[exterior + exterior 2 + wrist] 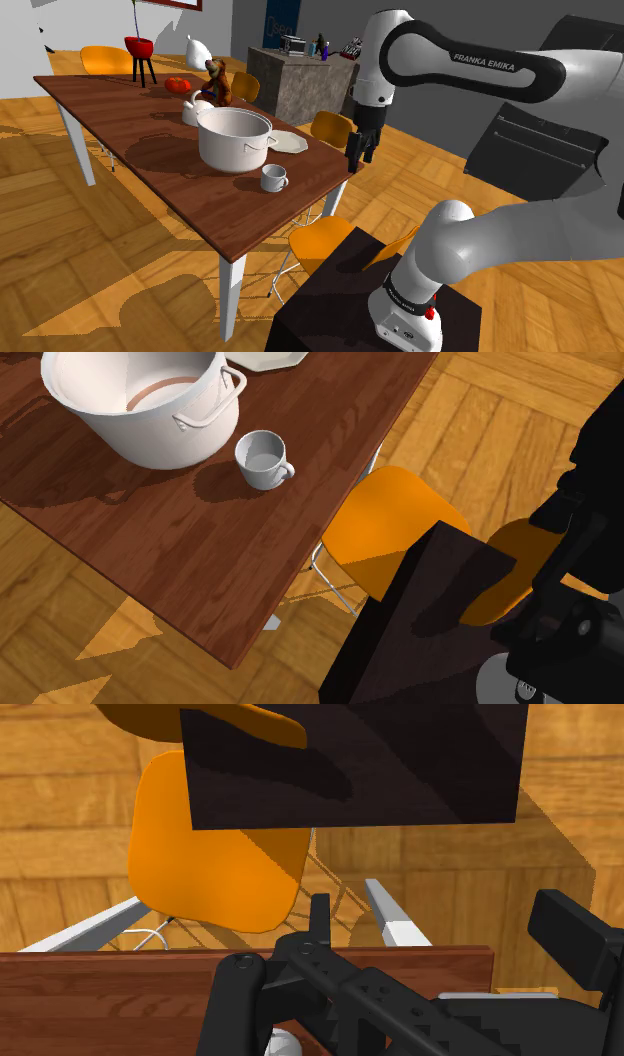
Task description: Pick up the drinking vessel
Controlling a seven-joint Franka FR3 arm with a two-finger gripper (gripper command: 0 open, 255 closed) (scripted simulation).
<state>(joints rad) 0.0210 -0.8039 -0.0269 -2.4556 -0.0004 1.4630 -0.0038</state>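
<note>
Gripper (pixel 356 158) hangs in air just off the wooden table's (pixel 130 110) short edge, on the shoulder view's right, near an orange chair (pixel 330 127). Spread or pressed together: spread. White mug (pixel 273 178) stands upright near the table's near end, just beside the big white pot (pixel 235 138), well apart from gripper.

The white arm (pixel 470 60) bears the lettering "FRANKA EMIKA".
</note>
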